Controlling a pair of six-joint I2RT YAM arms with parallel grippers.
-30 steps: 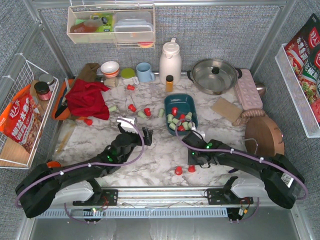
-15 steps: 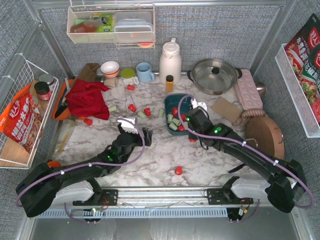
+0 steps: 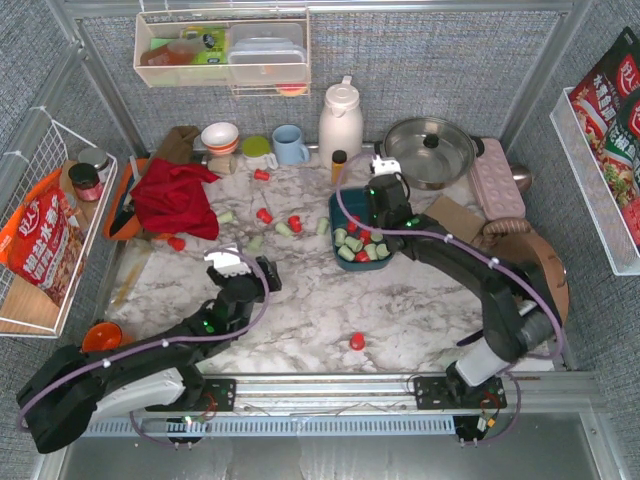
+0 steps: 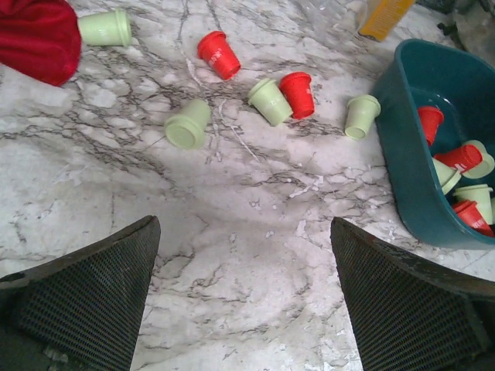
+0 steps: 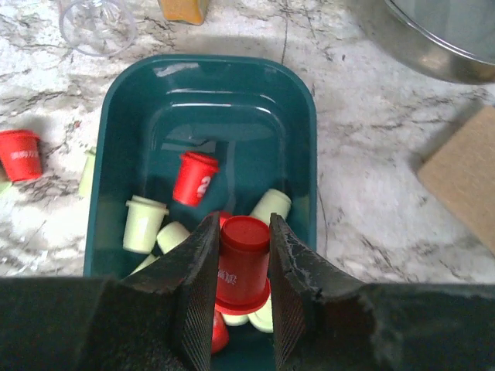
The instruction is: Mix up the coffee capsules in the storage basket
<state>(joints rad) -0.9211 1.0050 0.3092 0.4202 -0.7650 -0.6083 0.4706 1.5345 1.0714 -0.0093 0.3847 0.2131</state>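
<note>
Your storage basket point(image 5: 224, 108) sat mid-desk, coffee capsules point(image 3: 355, 245) heaped in its near end. Loose capsules point(image 3: 264, 214) lay scattered on desk point(image 3: 420, 300) left of it; bottle point(image 3: 339, 165) stood behind it; lone capsule point(image 3: 356, 341) lay well before it.

The black jointed left arm point(image 3: 150, 355) and its twin right arm point(image 3: 500, 290) each trail a lilac cable point(image 3: 415, 233) and show tiny green lights point(image 3: 207, 322). The left claw point(image 4: 244, 232) and right claw point(image 5: 242, 228) have broad black fingers point(image 4: 85, 294) with cross-hatched faces.

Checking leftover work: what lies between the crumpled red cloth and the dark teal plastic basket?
Loose pale green and red plastic capsules scattered on marble, clearest in the left wrist view.
</note>
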